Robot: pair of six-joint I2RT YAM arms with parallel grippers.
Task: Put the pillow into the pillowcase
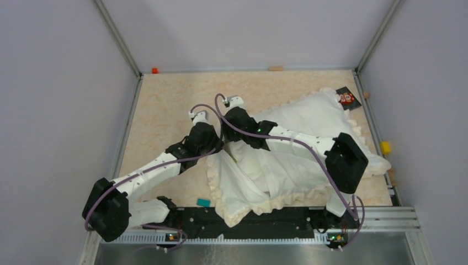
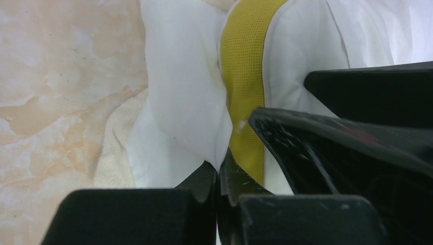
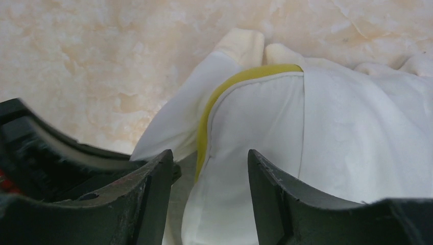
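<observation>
- The left pincer (image 2: 218,176) is clenched on a fold of the pillowcase (image 2: 178,87). I see the smooth white cloth drawn to a point right between its closed tips.
- The right pincer (image 3: 210,171) is released. Its fingers (image 3: 153,199) stand apart with a corner of the pillow (image 3: 255,122) in the gap, and I can't tell whether either finger touches the cloth.
- The pillow's yellow band (image 3: 224,84) curves round that bare corner. In the left wrist view the band runs straight away from the left pincer, just right of the pinched fold.
- The bare corner points toward the two pincers, which meet side by side near the middle of the desk (image 1: 165,110). The rest of the pillow runs off under the pillowcase, whose hem crosses it just past the corner.
- From overhead, the frilled pillowcase sprawls over the right half of the desk. Its long axis lies on a diagonal from the near rail to the far right corner, where it ends just beside a small black packet (image 1: 347,98).
- Both pincers sit at the left, open end of that bundle. The right pincer's black finger fills the right side of the left wrist view, close beside the yellow band.
- A small teal block (image 1: 204,202) lies on the desk by the near rail, just left of the pillowcase's near frill.
</observation>
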